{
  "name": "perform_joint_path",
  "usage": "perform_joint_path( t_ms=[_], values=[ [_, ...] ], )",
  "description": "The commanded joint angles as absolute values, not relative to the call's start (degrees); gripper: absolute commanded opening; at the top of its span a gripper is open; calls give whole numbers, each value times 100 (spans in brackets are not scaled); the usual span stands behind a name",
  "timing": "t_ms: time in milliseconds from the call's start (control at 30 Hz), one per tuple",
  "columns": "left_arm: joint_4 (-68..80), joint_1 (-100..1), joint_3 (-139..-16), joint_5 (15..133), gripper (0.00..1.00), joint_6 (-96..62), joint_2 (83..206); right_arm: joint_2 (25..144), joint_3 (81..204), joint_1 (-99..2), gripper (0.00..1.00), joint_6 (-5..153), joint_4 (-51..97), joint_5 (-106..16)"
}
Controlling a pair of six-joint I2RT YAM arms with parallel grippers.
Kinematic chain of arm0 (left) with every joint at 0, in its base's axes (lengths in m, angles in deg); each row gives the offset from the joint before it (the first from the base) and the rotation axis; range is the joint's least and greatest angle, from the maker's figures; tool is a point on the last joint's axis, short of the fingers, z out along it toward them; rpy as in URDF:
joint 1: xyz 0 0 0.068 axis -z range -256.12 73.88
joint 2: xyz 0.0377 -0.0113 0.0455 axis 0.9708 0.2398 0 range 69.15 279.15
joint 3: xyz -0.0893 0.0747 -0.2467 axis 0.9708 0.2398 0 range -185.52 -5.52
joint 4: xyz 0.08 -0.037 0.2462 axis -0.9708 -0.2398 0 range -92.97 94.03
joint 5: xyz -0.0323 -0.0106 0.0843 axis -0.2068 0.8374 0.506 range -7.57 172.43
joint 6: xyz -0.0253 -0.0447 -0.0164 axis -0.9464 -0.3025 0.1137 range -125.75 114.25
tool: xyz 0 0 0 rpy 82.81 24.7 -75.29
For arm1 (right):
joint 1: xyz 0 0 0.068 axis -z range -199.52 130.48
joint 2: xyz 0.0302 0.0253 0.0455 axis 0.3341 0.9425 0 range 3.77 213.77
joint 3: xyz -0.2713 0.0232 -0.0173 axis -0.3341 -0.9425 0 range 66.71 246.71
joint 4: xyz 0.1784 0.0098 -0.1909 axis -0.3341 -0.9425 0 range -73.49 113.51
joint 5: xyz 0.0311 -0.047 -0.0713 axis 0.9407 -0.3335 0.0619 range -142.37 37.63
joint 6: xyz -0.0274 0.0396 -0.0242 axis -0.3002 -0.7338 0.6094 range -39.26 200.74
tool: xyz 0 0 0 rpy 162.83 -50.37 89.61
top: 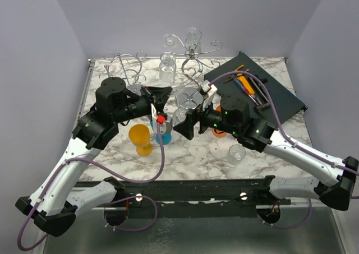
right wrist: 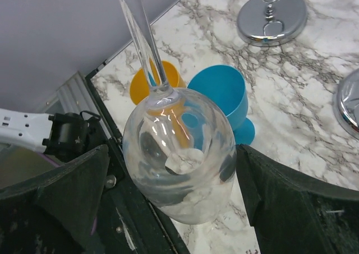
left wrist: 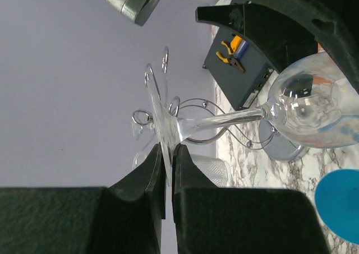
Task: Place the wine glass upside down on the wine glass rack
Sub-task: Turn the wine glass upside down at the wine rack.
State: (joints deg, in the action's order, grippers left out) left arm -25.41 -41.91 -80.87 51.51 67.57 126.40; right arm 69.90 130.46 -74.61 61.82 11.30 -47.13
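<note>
The wine glass (top: 179,117) hangs in the air above the table (top: 190,153), between the two grippers, in front of the rack (top: 190,52). Its long axis is steep: the foot points up and the bowl hangs down, with the mouth facing the table.

The left gripper (top: 159,104) pinches the glass by the rim of its foot. The left wrist view shows this best. There the fingers (left wrist: 151,175) are pressed onto the edge of the thin foot (left wrist: 161,122), and the stem (left wrist: 224,119) runs away from them to the bowl (left wrist: 311,108), with the wire rack (left wrist: 193,105) behind it.

The right gripper (top: 188,124) is spread. The right wrist view makes that plain. Its dark fingers (right wrist: 73,181) stand on either side of the bowl (right wrist: 168,125); the left one is clear of the bowl, and the other is so near that contact cannot be told. The stem rises toward the top of that frame.

That view also shows the blue cup (right wrist: 221,94) and the orange cup (right wrist: 137,86) on the table beneath the bowl. The top view shows a small clear cup (top: 236,153) near the right arm and a dark tray (top: 263,94) of tools.
</note>
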Motion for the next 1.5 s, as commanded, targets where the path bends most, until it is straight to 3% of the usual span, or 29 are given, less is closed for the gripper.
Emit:
perform_joint_path(
  t_ms=[0,467,800,833,900,967,1033,1067,1467],
  values=[
    [-1960,-4176,-7828,4737,0,7384,12361,7101,12798,-7499,100,6545,1867,-3880],
    [-1795,-4176,-7821,4708,0,7159,12338,7170,12238,-7498,91,6721,2638,-4365],
    [-1739,-4176,-7841,4775,0,6928,12351,6932,11677,-7498,50,6864,3569,-4992],
    [-1724,-4176,-7816,4775,9,6915,12342,6867,11582,-7504,48,6913,3711,-5121],
    [-1670,-4176,-7748,4771,46,6911,12329,6758,11368,-7498,44,6973,3994,-5496],
    [-1633,-4180,-7681,4779,57,6905,12315,6683,11202,-7498,40,7153,4244,-5809],
    [-1623,-4176,-7646,4826,77,6860,12302,6671,11137,-7498,37,7267,4307,-6140],
    [-1618,-4176,-7645,4876,83,6832,12310,6685,11139,-7498,36,7336,4328,-6240],
    [-1613,-4176,-7866,5571,99,5764,12321,7337,11431,-7046,29,7629,4737,-6621]
  ],
)
